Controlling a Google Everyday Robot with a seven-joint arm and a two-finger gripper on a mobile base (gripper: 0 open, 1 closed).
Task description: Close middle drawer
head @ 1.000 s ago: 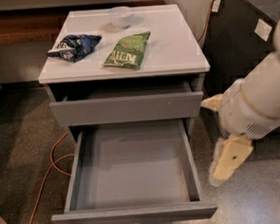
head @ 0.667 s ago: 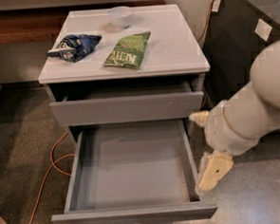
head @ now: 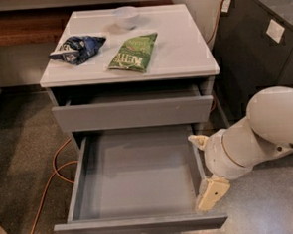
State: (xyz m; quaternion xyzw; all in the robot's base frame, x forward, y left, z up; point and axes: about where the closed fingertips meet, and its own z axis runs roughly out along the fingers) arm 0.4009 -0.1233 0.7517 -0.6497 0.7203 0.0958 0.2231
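Observation:
The middle drawer (head: 137, 176) is pulled far out, a wide shallow grey tray with nothing in it. Its flat front (head: 140, 224) is at the bottom of the view. My gripper (head: 205, 168) is at the drawer's right side wall, near the front right corner. It is open, with one cream finger (head: 197, 140) up by the wall's rear part and the other (head: 212, 194) low, just behind the drawer front. The white arm (head: 267, 131) reaches in from the right.
The top drawer front (head: 131, 113) stands slightly out. On the white cabinet top (head: 182, 52) lie a green chip bag (head: 134, 52), a blue chip bag (head: 78, 47) and a white bowl (head: 126, 16). An orange cable (head: 51, 179) runs on the floor at left. A dark cabinet (head: 261, 47) stands at right.
The arm and gripper moved left and down, from beside the cabinet to against the open drawer's right wall near its front corner. The drawer has not moved.

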